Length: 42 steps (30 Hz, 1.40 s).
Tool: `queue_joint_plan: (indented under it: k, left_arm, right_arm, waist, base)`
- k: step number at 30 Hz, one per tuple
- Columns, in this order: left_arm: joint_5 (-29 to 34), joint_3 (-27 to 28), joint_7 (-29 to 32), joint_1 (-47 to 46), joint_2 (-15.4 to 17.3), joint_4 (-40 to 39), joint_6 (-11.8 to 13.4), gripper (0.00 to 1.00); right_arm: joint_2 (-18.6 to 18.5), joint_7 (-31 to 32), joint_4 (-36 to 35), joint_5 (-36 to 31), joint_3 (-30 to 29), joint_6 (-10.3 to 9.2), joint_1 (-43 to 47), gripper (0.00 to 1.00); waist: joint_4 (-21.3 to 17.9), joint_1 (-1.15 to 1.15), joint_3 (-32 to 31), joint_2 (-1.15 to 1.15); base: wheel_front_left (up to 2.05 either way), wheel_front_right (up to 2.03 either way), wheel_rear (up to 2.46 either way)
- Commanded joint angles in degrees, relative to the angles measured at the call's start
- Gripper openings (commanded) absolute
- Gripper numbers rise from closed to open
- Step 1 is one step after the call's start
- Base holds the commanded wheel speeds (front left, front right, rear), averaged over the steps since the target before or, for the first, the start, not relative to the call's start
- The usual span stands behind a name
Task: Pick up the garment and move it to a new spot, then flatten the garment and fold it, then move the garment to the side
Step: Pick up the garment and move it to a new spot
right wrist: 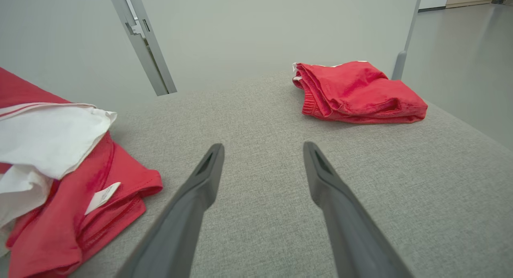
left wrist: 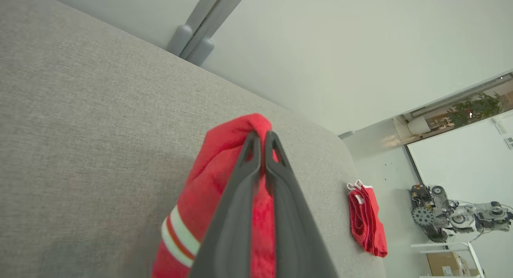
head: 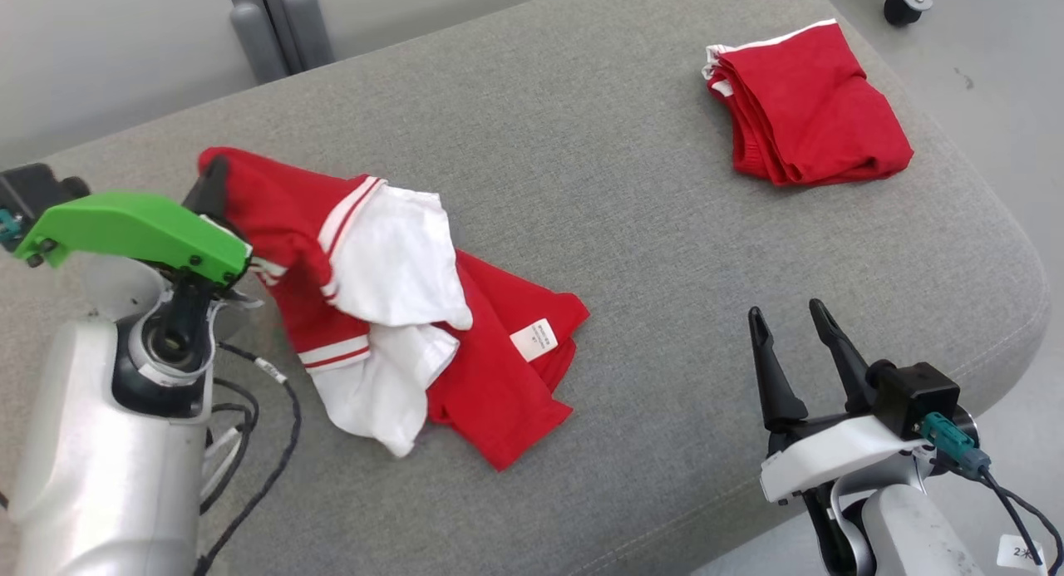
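1. Garment (head: 465,368) lay crumpled on the surface (head: 623,185), one red fold pinched in the left claw (left wrist: 260,137).
2. Right claw (head: 787,312) hovered spread near the front edge.
3. Step in hand was probably pick-up; the next move calls for letting the garment go.

Where the left gripper (left wrist: 262,135) clamps the garment (left wrist: 212,169), the pinched fold is hidden behind its 2 fingers (left wrist: 232,222). Left of the right gripper (right wrist: 262,149), whose jaws stand apart, the garment runs off the frame edge. Print on the label (right wrist: 103,195) is too small to read.
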Motion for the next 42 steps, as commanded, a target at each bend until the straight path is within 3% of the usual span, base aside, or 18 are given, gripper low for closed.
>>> queue_joint_plan:
  k: [1,2,3,4,5,9,13,15,20,27,32,37,42]
  left_arm:
    - [0.74,0.28,-1.13,-1.47,0.7,2.55,-0.71,0.0]
    - [1.29,0.42,-2.15,-2.17,1.08,5.03,-1.1,0.0]
    - [1.78,0.56,-3.2,-2.74,1.4,6.88,-1.39,0.1]
    - [2.92,0.45,-4.76,-3.32,1.95,8.75,-2.03,0.68]
    - [3.72,0.29,-6.05,-3.66,2.25,10.17,-2.54,1.0]
    - [8.88,-2.88,-11.77,-4.36,3.78,13.72,-6.33,1.0]
    - [15.82,-7.13,-19.84,-1.55,5.68,11.82,-9.89,1.0]
    - [19.63,-8.91,-24.63,0.35,6.57,9.66,-9.59,1.0]
    - [23.03,-9.55,-30.74,8.25,4.23,2.41,-6.87,1.0]
    - [30.06,-10.74,-31.93,21.89,0.64,-7.61,-3.65,1.0]
    - [35.83,-7.92,-31.91,31.6,-2.19,-13.12,-2.66,1.0]
    - [39.78,-3.05,-31.92,39.5,-5.16,-14.87,-3.5,1.0]
    - [42.67,1.22,-31.93,44.23,-7.29,-14.73,-6.71,1.0]
  right_arm:
    - [-0.03,0.0,0.08,0.16,0.02,-0.09,-0.86,1.0]
    - [-0.03,0.0,0.18,0.12,-0.04,-0.09,-0.84,1.0]
    - [-0.04,0.0,0.27,0.02,-0.03,-0.09,-0.83,1.0]
    - [-0.03,0.0,0.4,-0.17,0.14,-0.09,-0.84,1.0]
    - [-0.02,0.0,0.44,-0.27,0.23,-0.09,-0.88,1.0]
    - [-0.06,0.0,0.45,-0.69,-0.35,-0.09,-0.83,1.0]
    - [-0.08,0.0,-0.13,-1.56,-1.06,-0.1,-0.27,1.0]
    - [-0.05,0.0,-0.64,-2.28,-1.86,-0.09,0.08,1.0]
    - [-0.06,0.0,-1.93,-4.4,-3.87,-0.09,1.03,1.0]
    - [-0.06,0.0,-3.7,-6.75,-5.24,-0.09,2.29,1.0]
    - [-0.08,0.0,-4.33,-7.98,-5.5,-0.09,3.72,1.0]
    - [-0.07,0.0,-3.92,-8.83,-5.52,-0.09,5.33,1.0]
    - [-0.09,0.0,-3.26,-9.39,-4.86,-0.09,6.89,1.0]
  waist:
    - [-0.37,0.0,0.8,0.0]
    - [-0.25,0.0,1.03,0.0]
    - [-0.14,0.0,1.16,0.0]
    - [0.0,0.0,1.25,0.0]
    - [0.13,0.0,1.27,0.0]
    - [1.27,0.0,1.07,0.0]
    - [2.82,0.0,0.14,0.0]
    - [3.97,0.0,-0.53,0.0]
    - [7.41,0.0,-2.39,0.0]
    - [11.57,0.0,-4.71,0.0]
    - [13.99,0.0,-6.2,0.0]
    - [15.65,0.0,-7.76,0.0]
    - [17.63,0.0,-8.73,0.0]
  base:
    - [0.0,0.0,0.0]
    - [0.0,0.0,0.0]
    - [0.0,0.0,0.0]
    - [0.0,0.0,0.0]
    - [0.0,0.0,0.0]
    - [0.0,0.0,0.0]
    - [0.0,0.0,0.0]
    - [0.0,0.0,0.0]
    - [0.0,0.0,0.0]
    - [0.0,0.0,0.0]
    - [0.0,0.0,0.0]
    - [0.0,0.0,0.0]
    - [0.0,0.0,0.0]
